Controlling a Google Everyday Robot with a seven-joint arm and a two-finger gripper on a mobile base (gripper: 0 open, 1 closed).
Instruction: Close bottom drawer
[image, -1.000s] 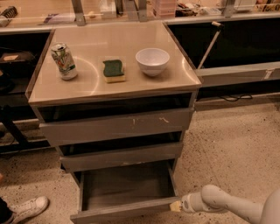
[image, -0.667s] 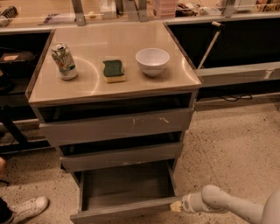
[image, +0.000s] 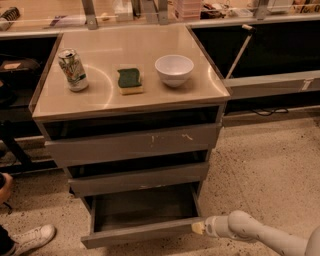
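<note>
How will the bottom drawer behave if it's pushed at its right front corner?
Probably light: the bottom drawer looks empty and shallow. Being a stiff wooden box, it should slide rather than flex. The gripper is at the front panel's right end, so an off-centre push might skew it slightly.

Warm light is glaring in curved streaks on the worktop (image: 165, 97). Shadow is pooling in the drawer openings (image: 130, 123) beneath the worktop, where the claw (image: 199, 228), low right, is catching light.
</note>
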